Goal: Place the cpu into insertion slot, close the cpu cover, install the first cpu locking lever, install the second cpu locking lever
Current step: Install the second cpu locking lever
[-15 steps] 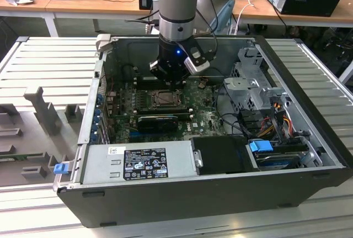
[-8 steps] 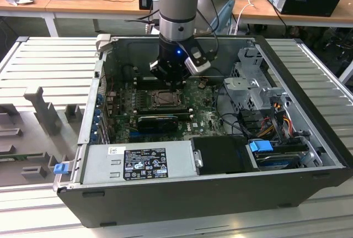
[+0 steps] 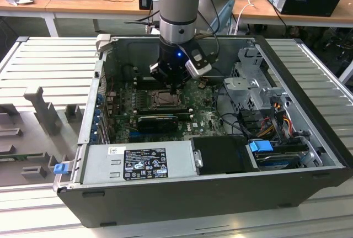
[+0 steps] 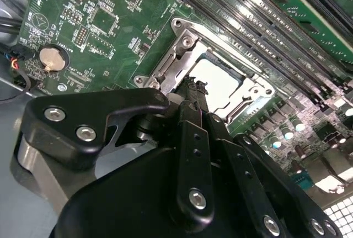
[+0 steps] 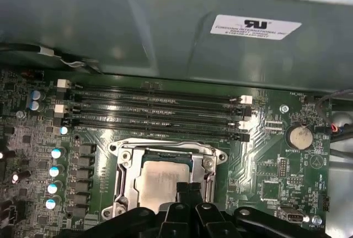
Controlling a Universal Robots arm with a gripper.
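Exterior view: the tool [image 3: 175, 87] hangs low inside the open computer case [image 3: 309, 105], directly above the insertion slot [image 3: 163, 99] on the green motherboard [image 3: 205, 117]; one arm, one case, one black graphics card [image 3: 158, 121] just below the socket; the case lies on a slatted desk [image 3: 49, 67].

Second wrist view: the tool [image 4: 191, 86] has its fingers drawn together, tips at the socket's edge, clamped on nothing I can make out; the cpu [image 4: 220, 80] lies flat in the socket, pale top showing through the window of the cpu cover [image 4: 175, 61], which seems folded down over it; one coin cell [image 4: 51, 57] well apart.

First wrist view: the cpu [image 5: 160, 180] sits square inside the cpu cover [image 5: 128, 163]; four long memory slots [image 5: 154, 111] lie beside the socket; one coin cell [image 5: 301, 136]; one white label [image 5: 256, 27] on the case wall.

Step in hand: by my judgement, the levers; push with the closed tips on the lever only, keep off the chip's top, press down and sideways under the hook without scraping the board.

Levers: I cannot tell them apart from the frame.
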